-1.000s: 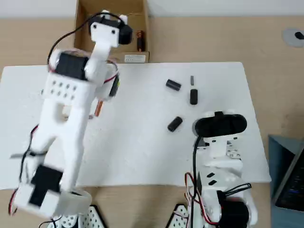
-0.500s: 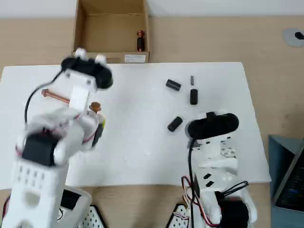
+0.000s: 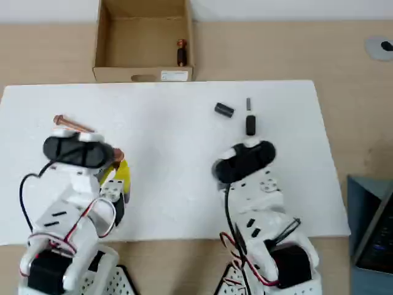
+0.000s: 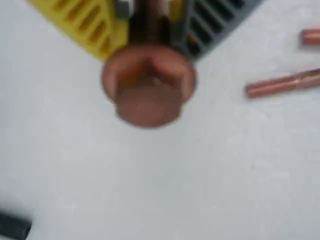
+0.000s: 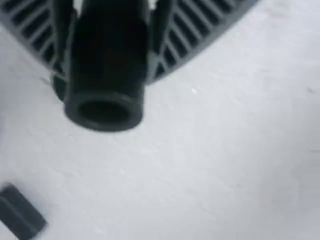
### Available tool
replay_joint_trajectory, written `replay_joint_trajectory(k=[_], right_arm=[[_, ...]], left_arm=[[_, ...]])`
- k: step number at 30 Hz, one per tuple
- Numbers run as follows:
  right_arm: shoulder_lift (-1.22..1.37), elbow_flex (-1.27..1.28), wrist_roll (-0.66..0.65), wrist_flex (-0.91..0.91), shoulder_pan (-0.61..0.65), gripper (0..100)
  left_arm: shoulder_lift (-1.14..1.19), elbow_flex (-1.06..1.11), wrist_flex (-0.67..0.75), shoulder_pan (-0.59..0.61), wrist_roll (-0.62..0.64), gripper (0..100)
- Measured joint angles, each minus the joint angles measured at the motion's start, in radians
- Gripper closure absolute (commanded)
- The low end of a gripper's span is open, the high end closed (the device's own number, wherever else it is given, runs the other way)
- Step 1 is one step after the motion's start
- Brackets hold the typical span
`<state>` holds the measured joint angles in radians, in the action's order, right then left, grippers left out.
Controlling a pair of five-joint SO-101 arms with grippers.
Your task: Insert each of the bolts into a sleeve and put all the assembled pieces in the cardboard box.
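Over the last second the left arm has pulled back from the cardboard box to the near left of the white mat (image 3: 172, 184). The right arm has swung forward and leftward over the spot where a sleeve lay.

Nearest, the left claw (image 4: 150, 22) is clamped narrow on a copper bolt (image 4: 148, 90). A yellow finger (image 4: 85, 25) presses one side of the shank and a grey finger (image 4: 215, 22) the other. The bolt's broad head hangs below the fingertips, over the mat. From above, that head peeps out beside the yellow finger. The right claw (image 5: 107, 25) is closed around a black sleeve (image 5: 104, 95), with grey fingers against both sides and the hollow mouth facing the mat.

Farther out, a loose bolt (image 3: 72, 125) lies flat on the mat just beyond the left arm. Beyond the right arm lie two more sleeves, apart from each other: a tilted sleeve (image 3: 224, 110) and an upright-lying sleeve (image 3: 250, 126). A thin dark pin (image 3: 248, 104) lies at the latter's far end, perhaps touching it, though it is too small to tell.

Farthest, the cardboard box (image 3: 97, 43) stands on the table (image 3: 276, 49) against the mat's far edge. One assembled piece (image 3: 181, 53) lies inside by its right wall.
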<state>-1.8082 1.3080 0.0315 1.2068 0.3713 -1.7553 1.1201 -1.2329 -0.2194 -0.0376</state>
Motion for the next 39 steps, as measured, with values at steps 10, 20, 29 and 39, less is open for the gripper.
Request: replay_joint_trajectory(k=[10,20,29,39], right_arm=[[0.0,0.15,0.0,-0.209,0.232,98.9],[0.0,0.206,0.0,-0.324,0.396,98.9],[0.0,0.206,0.0,-0.371,0.44,98.9],[0.0,0.206,0.0,-0.371,0.44,98.9]], left_arm=[[-0.061,0.058,0.153,0.0,0.15,100],[-0.061,0.058,0.353,0.0,0.322,100],[-0.061,0.058,0.371,-0.015,0.482,100],[-0.061,0.095,0.371,-0.157,0.502,100]])
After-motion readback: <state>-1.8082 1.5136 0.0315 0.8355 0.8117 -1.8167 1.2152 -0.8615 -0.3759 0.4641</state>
